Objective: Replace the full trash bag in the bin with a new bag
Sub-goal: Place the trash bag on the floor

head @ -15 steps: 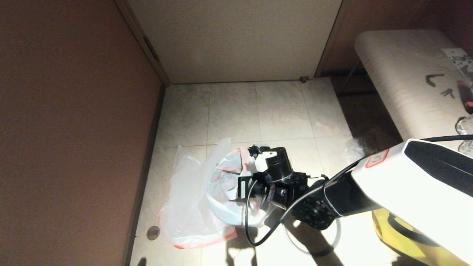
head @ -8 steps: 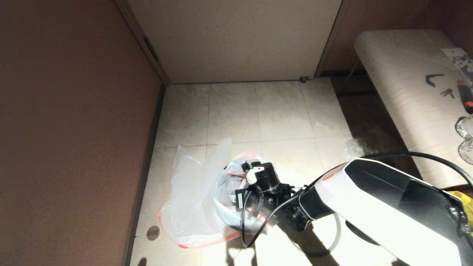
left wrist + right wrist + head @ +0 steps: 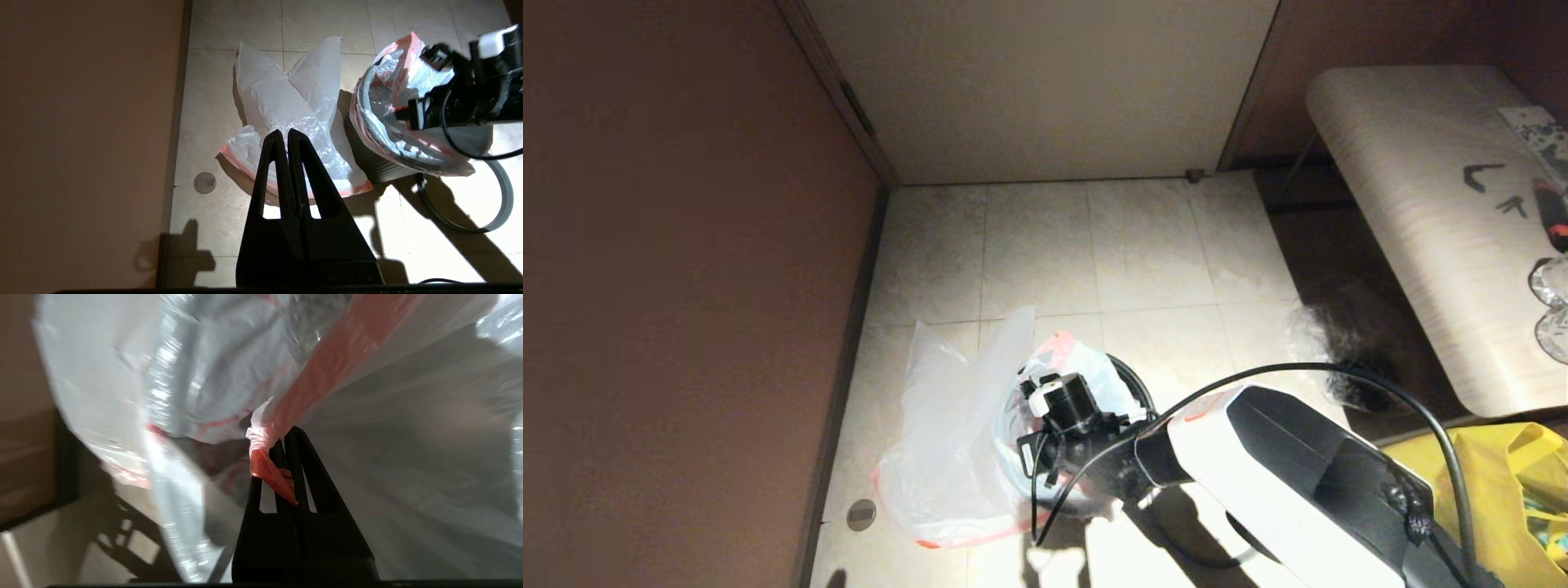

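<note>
The full trash bag (image 3: 388, 102) sits in the black bin (image 3: 380, 171), its pink-red hem (image 3: 327, 363) standing up. Through its translucent side I make out labelled shapes. My right gripper (image 3: 286, 437) is shut on a bunched piece of that hem, over the bin's mouth (image 3: 1029, 390). The new bag (image 3: 939, 441) lies limp on the floor left of the bin, orange hem towards me. My left gripper (image 3: 284, 132) hangs shut and empty above the new bag (image 3: 286, 106). The bin's grey hoop (image 3: 504, 200) lies on the tiles beside the bin.
A brown wall (image 3: 686, 286) runs close along the left. A round floor drain (image 3: 861, 514) sits by the new bag. To the right are a crinkly clear bag with dark contents (image 3: 1339, 343), a yellow bag (image 3: 1503, 474) and a pale table (image 3: 1405, 163).
My right arm has swung down and to the left in the head view, drawing the gripped hem with it. The far rim of the bin now shows behind the wrist.
</note>
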